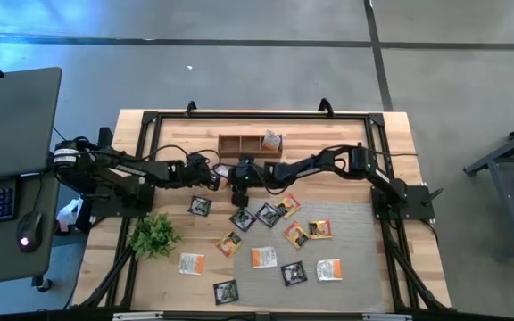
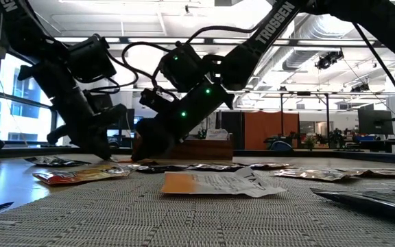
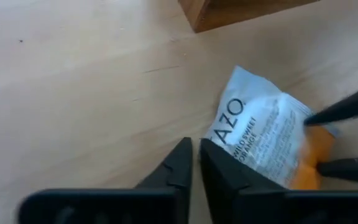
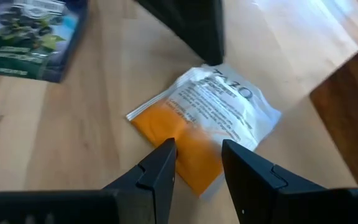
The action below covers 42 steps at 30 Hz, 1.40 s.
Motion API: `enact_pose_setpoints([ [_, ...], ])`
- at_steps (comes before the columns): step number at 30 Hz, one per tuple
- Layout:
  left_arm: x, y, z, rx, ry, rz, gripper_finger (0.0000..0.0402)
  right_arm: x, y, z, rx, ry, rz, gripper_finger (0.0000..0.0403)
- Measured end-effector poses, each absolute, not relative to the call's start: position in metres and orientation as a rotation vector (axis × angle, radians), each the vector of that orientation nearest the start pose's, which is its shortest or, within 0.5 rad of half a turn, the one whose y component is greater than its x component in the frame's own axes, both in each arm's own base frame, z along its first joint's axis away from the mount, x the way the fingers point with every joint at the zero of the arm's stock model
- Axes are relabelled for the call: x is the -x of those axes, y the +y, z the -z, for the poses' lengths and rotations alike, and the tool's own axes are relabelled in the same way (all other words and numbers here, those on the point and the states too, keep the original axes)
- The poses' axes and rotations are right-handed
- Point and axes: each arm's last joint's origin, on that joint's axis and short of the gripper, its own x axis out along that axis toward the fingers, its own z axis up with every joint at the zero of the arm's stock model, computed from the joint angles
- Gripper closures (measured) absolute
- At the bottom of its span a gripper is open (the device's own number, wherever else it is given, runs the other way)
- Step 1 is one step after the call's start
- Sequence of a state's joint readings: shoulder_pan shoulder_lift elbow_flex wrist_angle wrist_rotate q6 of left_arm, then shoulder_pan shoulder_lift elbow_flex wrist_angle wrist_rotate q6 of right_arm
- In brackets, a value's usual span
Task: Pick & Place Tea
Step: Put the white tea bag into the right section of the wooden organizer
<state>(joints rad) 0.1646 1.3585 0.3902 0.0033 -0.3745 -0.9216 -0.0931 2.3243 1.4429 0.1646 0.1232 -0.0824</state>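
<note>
left claw (image 3: 196, 163) together at a white-orange sachet (image 3: 267, 144), right claw (image 4: 197, 163) apart over its orange end, partly hidden

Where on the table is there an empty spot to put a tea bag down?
Bare wood lies right of the wooden box, along the far edge, and left of it behind the left arm. The grey mat is clear at its right side. Around both grippers and the scattered tea bags it is crowded.

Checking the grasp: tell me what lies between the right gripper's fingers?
The white-and-orange tea sachet's orange end lies between the open right gripper's fingers, in the right wrist view.
</note>
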Motion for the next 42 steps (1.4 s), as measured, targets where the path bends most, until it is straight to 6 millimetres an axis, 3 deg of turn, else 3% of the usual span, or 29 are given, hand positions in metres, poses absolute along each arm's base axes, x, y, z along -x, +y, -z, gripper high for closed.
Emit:
enact_pose_setpoints([
  [14, -0.203, 0.043, -0.118, 0.668, 0.702, -0.827, 0.0384, -0.472, -0.045, -0.08, 0.052, 0.746, 0.15, 0.0273],
  [22, -0.215, 0.043, -0.13, 0.627, 0.731, -0.695, 0.0381, -0.471, -0.035, -0.078, 0.055, 0.763, 0.143, 0.0272],
  [26, -0.216, 0.043, -0.132, 0.585, 0.74, -0.671, 0.0354, -0.469, -0.031, -0.077, 0.018, 0.789, 0.152, 0.0272],
  [36, -0.216, 0.041, -0.131, 0.614, 0.779, -0.618, 0.0238, -0.469, -0.023, -0.076, 0.034, 0.794, 0.152, 0.0272],
  [42, -0.216, 0.041, -0.131, 0.648, 0.768, -0.62, 0.022, -0.469, -0.016, -0.076, 0.037, 0.806, 0.138, 0.0272],
])
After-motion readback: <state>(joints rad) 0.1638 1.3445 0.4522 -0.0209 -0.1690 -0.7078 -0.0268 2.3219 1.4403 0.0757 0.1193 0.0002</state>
